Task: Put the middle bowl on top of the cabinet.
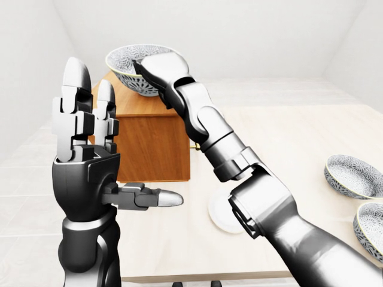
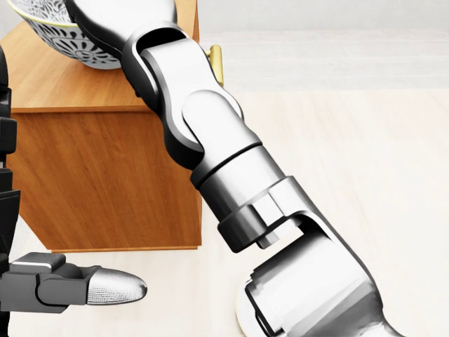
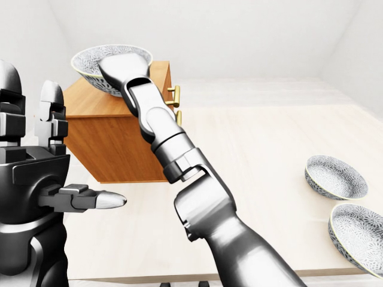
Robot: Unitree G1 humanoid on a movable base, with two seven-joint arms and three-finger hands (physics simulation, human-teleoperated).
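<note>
White walls, pale floor, cream tabletop, soft light.

Upper left of the right-eye view: cabinet on the surface, middle bowl just over its top, right hand at the bowl's right rim. Far right, well apart: upper bowl above lower bowl. Left edge: left hand, raised.

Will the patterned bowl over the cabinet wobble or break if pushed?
Probably stiff and breakable: the bowl looks like glazed ceramic. Its rounded underside might rock on the cabinet. It's near the top's edge, so a push could tip it off.
</note>
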